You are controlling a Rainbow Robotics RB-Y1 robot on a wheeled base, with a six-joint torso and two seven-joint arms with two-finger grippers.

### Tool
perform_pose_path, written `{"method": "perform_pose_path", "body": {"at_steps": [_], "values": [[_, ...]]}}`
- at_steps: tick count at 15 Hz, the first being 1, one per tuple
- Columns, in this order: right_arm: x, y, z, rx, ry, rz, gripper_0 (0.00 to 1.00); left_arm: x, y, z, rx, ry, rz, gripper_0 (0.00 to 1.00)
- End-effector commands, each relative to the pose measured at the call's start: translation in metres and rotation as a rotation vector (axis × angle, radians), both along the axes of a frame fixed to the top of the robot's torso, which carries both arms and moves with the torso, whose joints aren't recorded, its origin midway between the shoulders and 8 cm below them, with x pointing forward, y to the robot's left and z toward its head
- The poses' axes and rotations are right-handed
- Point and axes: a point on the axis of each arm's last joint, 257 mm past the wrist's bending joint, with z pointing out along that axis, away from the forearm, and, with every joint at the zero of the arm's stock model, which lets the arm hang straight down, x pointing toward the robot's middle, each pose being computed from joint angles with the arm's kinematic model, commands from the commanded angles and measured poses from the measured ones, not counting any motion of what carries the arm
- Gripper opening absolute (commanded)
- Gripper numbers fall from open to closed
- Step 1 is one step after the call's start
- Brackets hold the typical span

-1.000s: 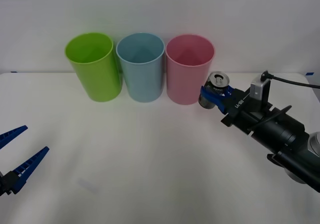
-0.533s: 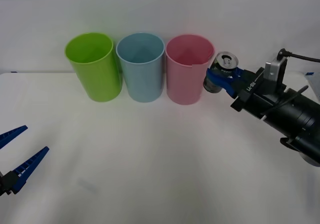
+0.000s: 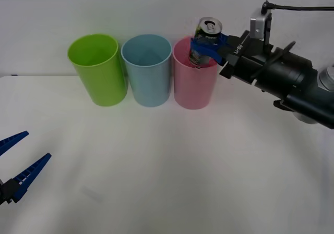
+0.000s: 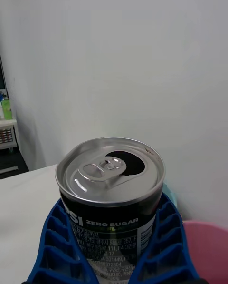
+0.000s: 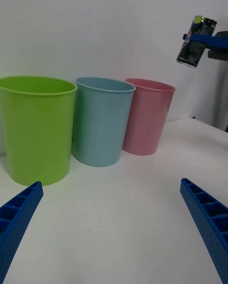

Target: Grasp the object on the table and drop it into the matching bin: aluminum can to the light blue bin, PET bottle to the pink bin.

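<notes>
From the front, the right end effector [image 3: 207,47] sits in the upper right of the frame, its blue fingers squeezed around the aluminum can [image 3: 207,38]. The can hangs in the air over the rim of the pink bin [image 3: 194,83]. The light blue bin [image 3: 147,72] stands just left of it, next to a lime green bin [image 3: 98,72]. All three stand on the white worktop [image 3: 172,166]. The left end effector [image 3: 14,163] waits at the lower left, fingers spread wide and holding nothing.

In the right wrist view, the can's shiny top fills the middle.

In the left wrist view, the can floats at the upper right.
</notes>
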Motion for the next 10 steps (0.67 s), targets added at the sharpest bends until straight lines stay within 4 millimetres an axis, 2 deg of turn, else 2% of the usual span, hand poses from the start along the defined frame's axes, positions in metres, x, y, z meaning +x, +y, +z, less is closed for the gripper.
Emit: {"method": "perform_pose_path", "body": {"at_steps": [1,4,7,10], "values": [[0.031,0.02,0.011,0.009,0.021,-0.004,0.0,0.0,0.0,0.0,0.0,0.0,0.0,1.0],[0.069,0.043,0.015,0.011,0.043,-0.032,0.0,0.0,0.0,0.0,0.0,0.0,0.0,1.0],[0.104,0.075,0.018,0.006,0.069,-0.061,0.0,0.0,0.0,0.0,0.0,0.0,0.0,1.0],[0.12,0.109,0.017,-0.013,0.107,-0.057,0.0,0.0,0.0,0.0,0.0,0.0,0.0,1.0]]}}
